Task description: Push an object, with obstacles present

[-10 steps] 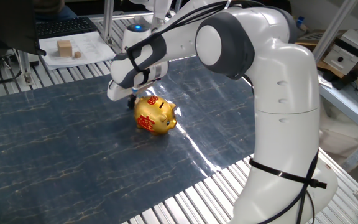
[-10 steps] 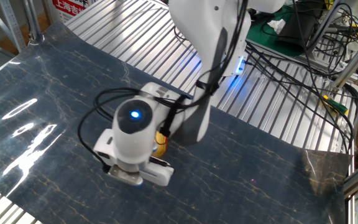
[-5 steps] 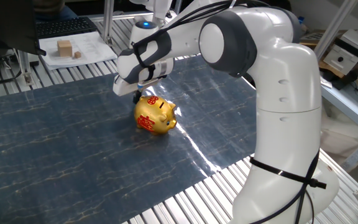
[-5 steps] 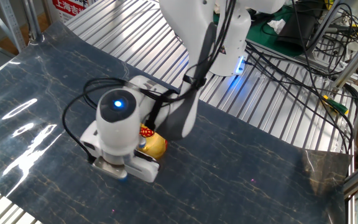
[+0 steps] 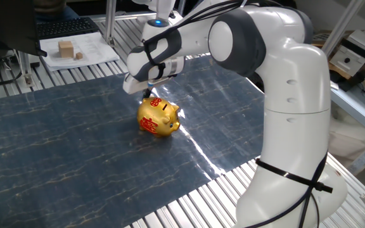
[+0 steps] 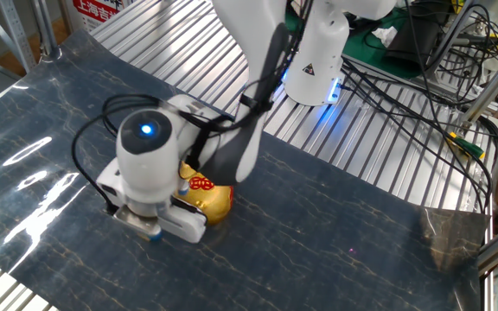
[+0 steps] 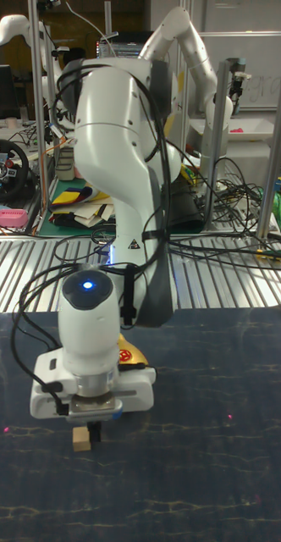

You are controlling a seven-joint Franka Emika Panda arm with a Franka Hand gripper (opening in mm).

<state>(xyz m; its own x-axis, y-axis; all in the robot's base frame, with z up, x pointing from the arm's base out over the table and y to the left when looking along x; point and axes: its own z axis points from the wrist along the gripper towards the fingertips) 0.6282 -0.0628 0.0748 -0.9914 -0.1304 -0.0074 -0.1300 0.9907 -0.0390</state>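
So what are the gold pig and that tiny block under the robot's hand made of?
The piggy bank looks like glossy gold-coated ceramic or plastic, given its bright highlights; which one is unclear. The tiny cube looks like plain unfinished wood: pale tan and matte.

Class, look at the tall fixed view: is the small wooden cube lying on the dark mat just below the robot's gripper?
Yes. The small wooden cube rests on the dark mat directly beneath the gripper.

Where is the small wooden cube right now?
In the tall fixed view the small wooden cube sits on the dark mat directly under the gripper, in front of the gold piggy bank.
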